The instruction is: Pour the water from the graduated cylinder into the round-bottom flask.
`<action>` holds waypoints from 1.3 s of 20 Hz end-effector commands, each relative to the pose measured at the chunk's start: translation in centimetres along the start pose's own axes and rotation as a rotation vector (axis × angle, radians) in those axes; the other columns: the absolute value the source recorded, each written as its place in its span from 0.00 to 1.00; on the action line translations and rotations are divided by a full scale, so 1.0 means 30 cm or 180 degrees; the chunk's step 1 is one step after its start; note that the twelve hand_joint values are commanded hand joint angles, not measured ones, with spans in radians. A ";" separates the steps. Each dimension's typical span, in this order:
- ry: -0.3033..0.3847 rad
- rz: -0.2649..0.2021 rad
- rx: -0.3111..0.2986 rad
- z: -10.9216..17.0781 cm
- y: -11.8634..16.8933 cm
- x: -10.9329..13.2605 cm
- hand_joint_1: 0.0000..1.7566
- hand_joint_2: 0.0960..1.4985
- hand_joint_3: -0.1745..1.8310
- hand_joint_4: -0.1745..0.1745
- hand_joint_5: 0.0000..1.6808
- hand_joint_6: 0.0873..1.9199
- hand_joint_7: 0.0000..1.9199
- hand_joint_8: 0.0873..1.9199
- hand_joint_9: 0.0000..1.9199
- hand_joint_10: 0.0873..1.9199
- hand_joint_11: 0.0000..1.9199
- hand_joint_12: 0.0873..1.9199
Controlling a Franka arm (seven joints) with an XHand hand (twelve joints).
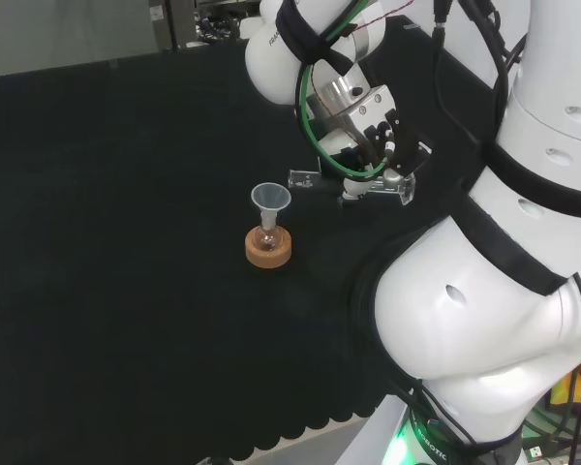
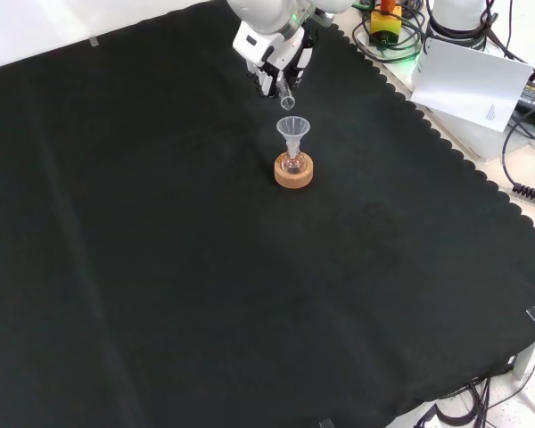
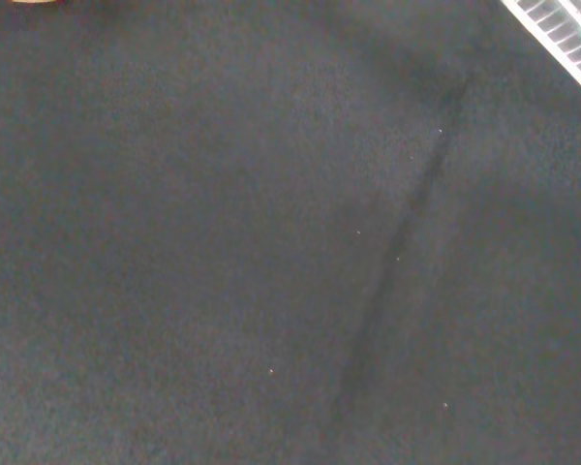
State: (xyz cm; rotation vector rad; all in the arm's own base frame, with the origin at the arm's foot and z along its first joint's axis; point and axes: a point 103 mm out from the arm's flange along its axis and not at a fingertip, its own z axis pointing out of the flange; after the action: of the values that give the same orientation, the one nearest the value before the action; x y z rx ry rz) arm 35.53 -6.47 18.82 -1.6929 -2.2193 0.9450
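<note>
Covering part of the bench, the black cloth (image 2: pixel 160 267) gives the clear ware a dark ground to show against. At its far side in the front view the hand (image 2: pixel 272 55) has its fingers curled round the graduated cylinder (image 2: pixel 285 93) — tipped, the open mouth just above and behind the funnel (image 2: pixel 293 129), so that whatever runs out should drop into the cone rather than onto the cloth. In the head view the cylinder lies nearly level, its clear base (image 1: pixel 404 189) at the hand and its far end (image 1: pixel 303 178) toward the funnel. Below, the cork ring (image 2: pixel 293 173) keeps the small round-bottom flask (image 2: pixel 292 162) upright — it would roll otherwise — and the funnel widens its narrow neck
</note>
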 end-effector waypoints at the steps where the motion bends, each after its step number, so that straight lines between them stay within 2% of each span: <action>1: -0.0048 0.0035 0.0040 -0.011 0.000 0.007 0.66 0.80 0.00 0.00 0.58 0.53 0.68 0.09 0.75 0.00 0.64 0.36; 26: -0.0374 0.0152 0.0178 -0.053 -0.003 0.045 0.66 0.80 0.00 0.00 0.58 0.53 0.68 0.08 0.75 0.00 0.64 0.36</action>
State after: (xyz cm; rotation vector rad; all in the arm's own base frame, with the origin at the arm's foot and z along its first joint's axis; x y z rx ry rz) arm 35.77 -4.94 19.68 -1.7165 -2.2055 1.1109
